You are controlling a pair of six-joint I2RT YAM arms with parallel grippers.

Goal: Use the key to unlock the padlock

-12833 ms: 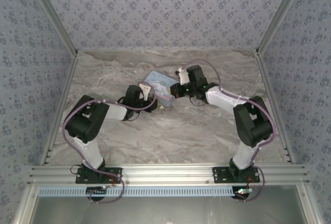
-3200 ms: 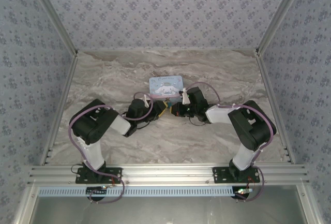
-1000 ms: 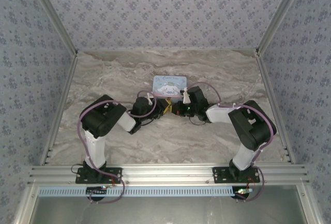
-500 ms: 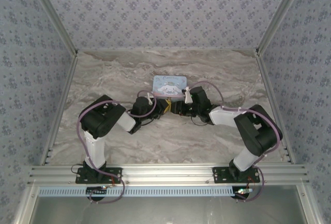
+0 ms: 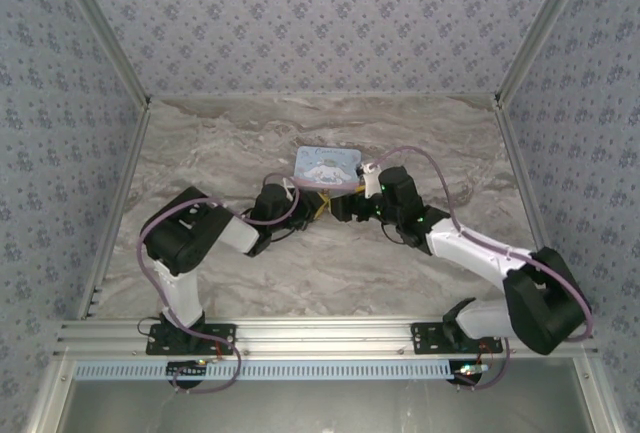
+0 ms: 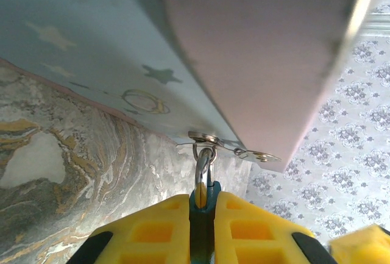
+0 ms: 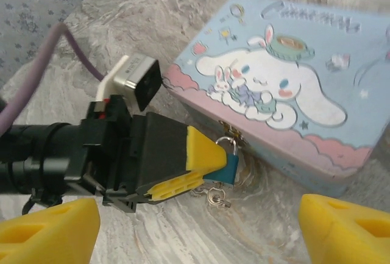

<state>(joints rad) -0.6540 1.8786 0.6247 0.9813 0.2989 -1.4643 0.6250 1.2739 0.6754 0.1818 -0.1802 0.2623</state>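
Note:
The teal padlock [image 7: 226, 167] hangs by its metal shackle [image 6: 204, 165] from the hasp of the light blue cartoon tin [image 7: 286, 87]. My left gripper [image 6: 204, 206] is shut on the padlock's body, its yellow fingers [image 7: 204, 153] pinching it from both sides. The small metal key [image 7: 216, 198] sticks out below the padlock's bottom, with nothing gripping it. My right gripper [image 7: 198, 233] stands open a little short of the key, its yellow fingertips [image 7: 49, 233] wide apart at the frame's lower corners. From above, both grippers [image 5: 313, 203] [image 5: 338, 205] meet just in front of the tin [image 5: 327, 165].
The tin lies flat on the marble-patterned table [image 5: 330, 263], towards the back middle. Patterned walls [image 5: 320, 13] and metal frame posts enclose the table on three sides. A purple cable [image 7: 58, 63] loops over the left wrist.
My right gripper has opened and let go of the key, drawing back slightly while its elbow swung out to the right. The left gripper keeps its hold on the padlock.

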